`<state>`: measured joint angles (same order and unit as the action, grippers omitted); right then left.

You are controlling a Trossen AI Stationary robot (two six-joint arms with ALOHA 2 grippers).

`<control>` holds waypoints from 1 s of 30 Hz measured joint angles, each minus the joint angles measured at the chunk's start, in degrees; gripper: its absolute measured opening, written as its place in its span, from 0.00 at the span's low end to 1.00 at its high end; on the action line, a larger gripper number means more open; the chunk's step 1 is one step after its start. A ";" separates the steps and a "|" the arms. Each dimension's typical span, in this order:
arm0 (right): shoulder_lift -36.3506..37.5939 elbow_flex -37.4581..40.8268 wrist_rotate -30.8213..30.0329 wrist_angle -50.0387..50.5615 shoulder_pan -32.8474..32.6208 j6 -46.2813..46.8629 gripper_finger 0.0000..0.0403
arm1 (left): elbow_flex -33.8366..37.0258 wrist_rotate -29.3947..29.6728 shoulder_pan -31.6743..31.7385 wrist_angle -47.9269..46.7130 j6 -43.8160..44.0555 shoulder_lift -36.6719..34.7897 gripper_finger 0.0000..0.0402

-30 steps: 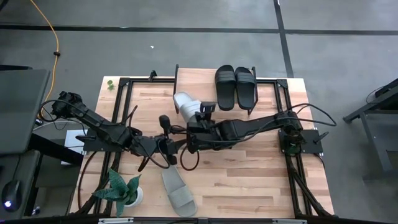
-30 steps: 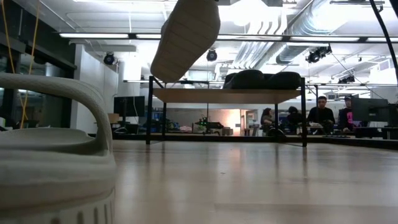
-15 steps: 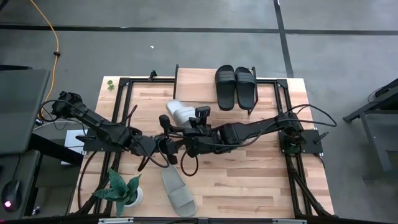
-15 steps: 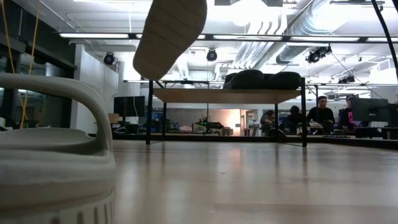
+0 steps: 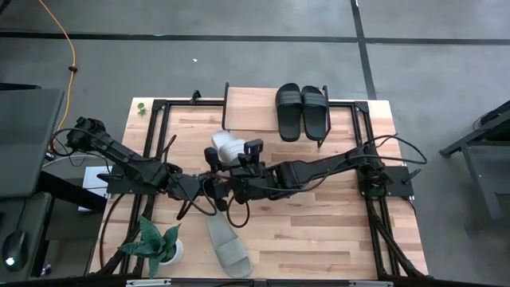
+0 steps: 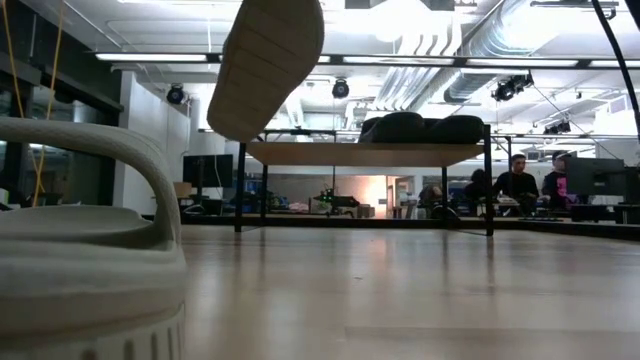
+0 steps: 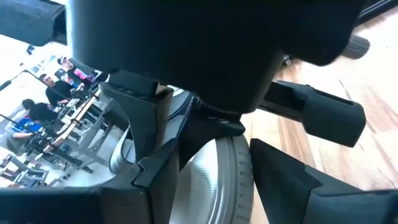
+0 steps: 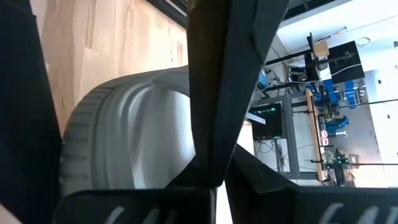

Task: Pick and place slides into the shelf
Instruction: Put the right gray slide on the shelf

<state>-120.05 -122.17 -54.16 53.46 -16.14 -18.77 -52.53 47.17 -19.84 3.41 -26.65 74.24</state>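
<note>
Nearby, plant (image 5: 157,243); black slides (image 5: 302,111) shelved

A black pair of slide sandals (image 5: 302,111) is sitting on the low plank-topped shelf (image 5: 252,97) at the tabletop's (image 5: 319,223) far edge; one light grey slide sandal (image 5: 229,246) is lying near the front edge, beside a potted plant (image 5: 158,240).

There are two black open-toe slide sandals (image 5: 302,112), two light grey slide sandals (image 5: 227,147) (image 5: 229,248), one low rack with a light wooden plank top (image 5: 251,99), one green potted plant (image 5: 156,241), and two dark robot arms (image 5: 127,166) (image 5: 319,167).
</note>
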 joint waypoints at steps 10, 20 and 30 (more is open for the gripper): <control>-0.02 -0.33 -0.90 -0.49 0.00 -1.87 0.00 | -0.01 -0.04 -0.07 -0.40 1.44 -0.04 0.46; 0.46 -0.44 -2.79 -0.83 0.04 -2.16 0.00 | 0.00 -0.42 -0.07 -1.95 2.90 0.00 0.46; 0.48 -0.46 -0.87 -1.84 0.04 -2.28 0.00 | 0.00 -0.16 -0.07 -2.28 2.95 0.02 0.46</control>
<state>-119.57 -122.63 -55.02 51.62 -16.10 -21.06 -52.53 47.01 -19.90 1.13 -23.70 74.26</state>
